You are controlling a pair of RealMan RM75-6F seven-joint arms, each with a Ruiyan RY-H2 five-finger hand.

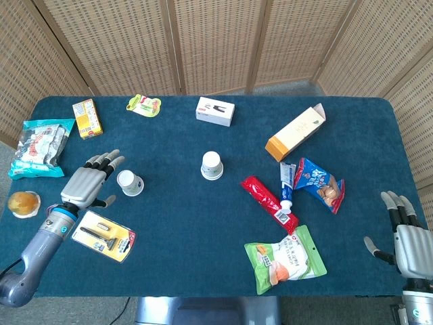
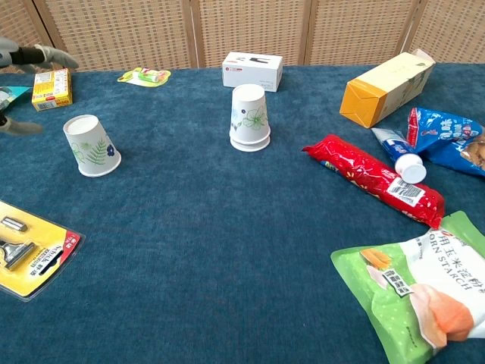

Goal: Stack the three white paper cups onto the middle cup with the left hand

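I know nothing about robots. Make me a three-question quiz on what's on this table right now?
1. True or false: the left robot hand is holding the lone paper cup.
2. Which object lies nearest the front-left table corner? A) white box B) yellow razor pack C) green snack bag
3. Fill in: the middle cup stack stands mouth-____ on the blue cloth.

Key
1. False: its fingers are spread beside the cup, holding nothing.
2. B
3. down
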